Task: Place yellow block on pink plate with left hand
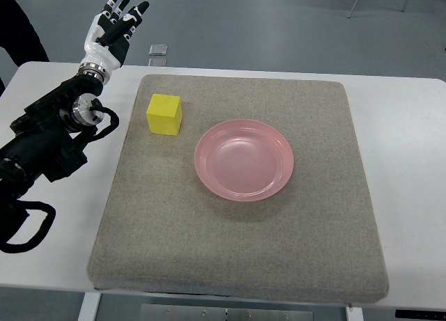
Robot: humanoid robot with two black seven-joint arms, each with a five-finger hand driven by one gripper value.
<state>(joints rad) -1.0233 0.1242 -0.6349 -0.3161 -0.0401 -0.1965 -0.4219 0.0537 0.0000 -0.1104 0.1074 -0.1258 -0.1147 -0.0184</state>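
My left hand [115,25] is raised beyond the table's far left corner, its fingers [129,11] spread and released, gripping nothing. My black forearm runs back to the picture's left edge. Well apart from it, the yellow block [165,115] sits flat on the grey felt mat [237,251], near the mat's far left corner. It looks about cubic, with no clear long axis, edges roughly square to the mat. I can read no print on it. The pink plate [244,160] lies just to its right, bare.
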